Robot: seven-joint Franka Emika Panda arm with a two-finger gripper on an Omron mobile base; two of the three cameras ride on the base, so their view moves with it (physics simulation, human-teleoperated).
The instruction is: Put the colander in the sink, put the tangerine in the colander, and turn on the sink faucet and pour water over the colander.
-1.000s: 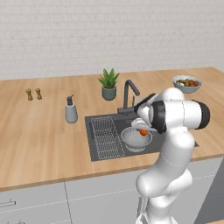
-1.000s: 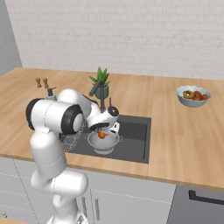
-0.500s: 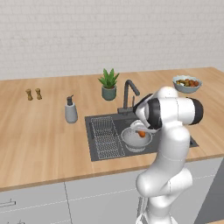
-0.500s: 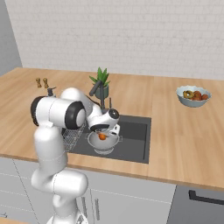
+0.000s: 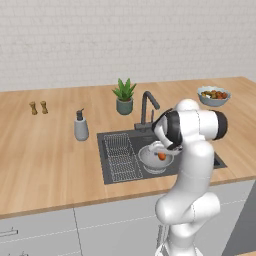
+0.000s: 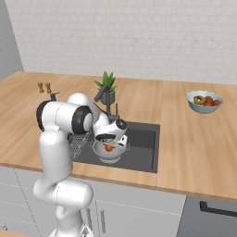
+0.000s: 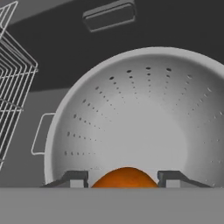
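Tangerine (image 7: 125, 177) at bottom centre of hand view, between claw (image 7: 124, 178) fingertips, just over colander (image 7: 144, 118) bowl. Claw narrowed on fruit, holding it. Colander sits in sink (image 5: 112, 172), centre of left base view, rack (image 5: 121, 155) left of it. Versus a second ago: arm lowered slightly, fruit nearer bowl. Judgement: release next; faucet (image 5: 148, 106) step remains.

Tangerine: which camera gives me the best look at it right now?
The hand view: the tangerine sits large between the claw fingertips, over the colander bowl, though its lower half is cut off. The left base view shows the tangerine as an orange speck above the colander; in the right base view it is equally tiny.
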